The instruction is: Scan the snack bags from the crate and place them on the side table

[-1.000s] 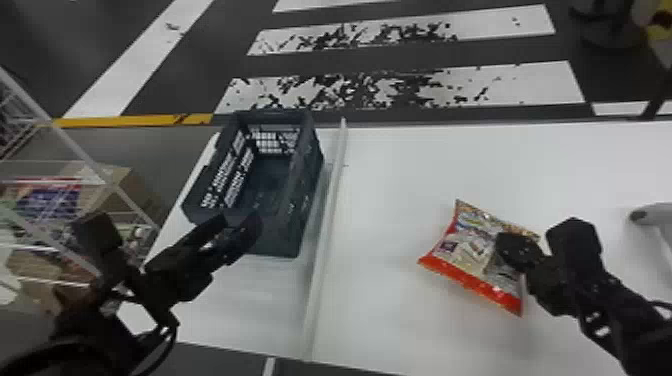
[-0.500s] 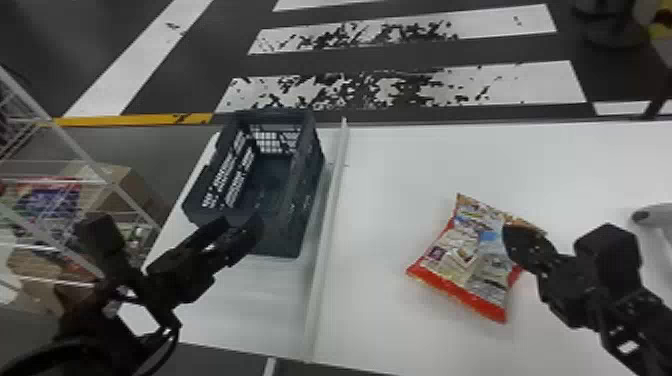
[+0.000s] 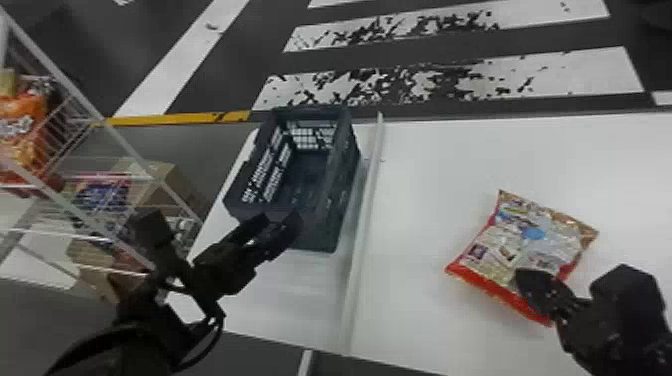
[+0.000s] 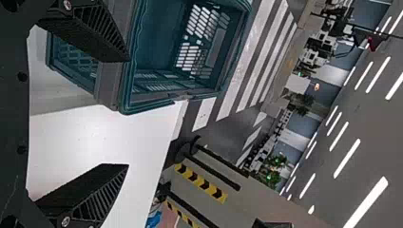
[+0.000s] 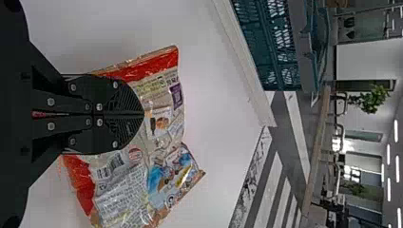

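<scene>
Right gripper [image 3: 526, 281] slanted in from the lower right over the red edge of the bag [image 3: 537, 240], fingers closed together, no grip on it seen; left gripper [image 3: 281, 223] angled to the crate [image 3: 345, 170], fingers wide apart, empty. Bag lay on the table [image 3: 425, 200], partly hidden under the right fingers, small print illegible. Bag: glossy, crinkled film, roughly square; crate: rigid plastic, lattice walls; table: smooth, white.

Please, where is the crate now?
In the head view, the crate stands on the table's left part, just left of the white strip, with the left gripper at its near end.
</scene>
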